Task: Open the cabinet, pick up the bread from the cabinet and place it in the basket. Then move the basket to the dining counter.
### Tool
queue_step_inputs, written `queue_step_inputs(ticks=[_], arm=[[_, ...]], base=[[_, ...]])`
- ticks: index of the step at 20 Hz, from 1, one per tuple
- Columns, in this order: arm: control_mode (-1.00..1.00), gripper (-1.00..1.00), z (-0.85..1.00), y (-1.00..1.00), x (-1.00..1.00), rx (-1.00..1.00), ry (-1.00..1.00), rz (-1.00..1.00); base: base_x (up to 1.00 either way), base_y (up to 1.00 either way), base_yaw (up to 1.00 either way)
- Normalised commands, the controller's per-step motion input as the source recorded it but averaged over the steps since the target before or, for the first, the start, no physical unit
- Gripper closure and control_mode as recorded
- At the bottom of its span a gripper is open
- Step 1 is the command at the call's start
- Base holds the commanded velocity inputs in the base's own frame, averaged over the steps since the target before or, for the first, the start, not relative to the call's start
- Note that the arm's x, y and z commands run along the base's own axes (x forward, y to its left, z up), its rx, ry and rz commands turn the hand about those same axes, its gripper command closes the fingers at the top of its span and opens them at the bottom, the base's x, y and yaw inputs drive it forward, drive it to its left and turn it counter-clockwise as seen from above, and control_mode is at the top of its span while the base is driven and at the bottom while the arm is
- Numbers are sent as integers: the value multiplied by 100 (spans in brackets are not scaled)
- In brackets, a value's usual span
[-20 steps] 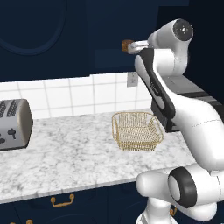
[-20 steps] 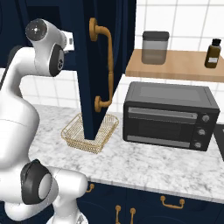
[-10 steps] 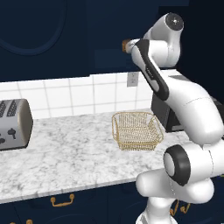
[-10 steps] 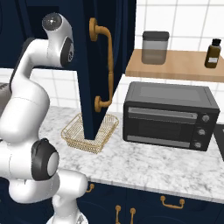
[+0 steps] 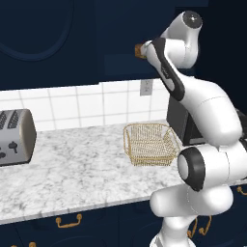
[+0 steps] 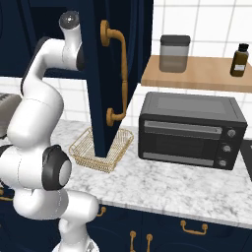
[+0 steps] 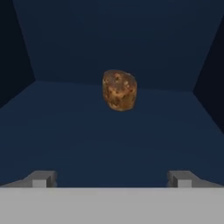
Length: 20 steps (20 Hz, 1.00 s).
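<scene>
Bread (image 7: 119, 90) sitting alone on the cabinet (image 6: 106, 74) shelf, dead ahead of wide-open jaws.

Looks light and crusty, probably a bit crumbly and soft under pressure, so best pinched across the middle of its round sides, gently, no crushing. Lumpy brown surface should give decent friction, unlikely to slip. Gripper (image 7: 112, 178) spread fully apart, holding nothing, bread centred between the two tips but a way off toward the back wall. Shelf flat, dark navy, bare around the lump, so plenty of room to slide in on either side. Door swung open, brass handle (image 6: 118, 74) facing right. Below on the marbled desk (image 5: 72, 164), the golden basket (image 5: 148, 143) waits under the cabinet, toaster (image 5: 14, 136) far left, toaster oven (image 6: 192, 129) just right of the basket.
</scene>
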Motion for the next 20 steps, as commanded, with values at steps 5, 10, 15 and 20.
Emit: queue_step_inputs(ticks=[5, 10, 15, 20], arm=[[-100, -100, -10, 0, 49, 0, -18, 1], [-100, -100, 0, -2, 48, 0, -2, 0], [-100, -100, 0, -3, 33, 0, 1, 1], [-100, -100, 0, 0, 48, 0, 3, 0]], base=[[0, 0, 0], [0, 0, 0], [0, 0, 0], [0, 0, 0]])
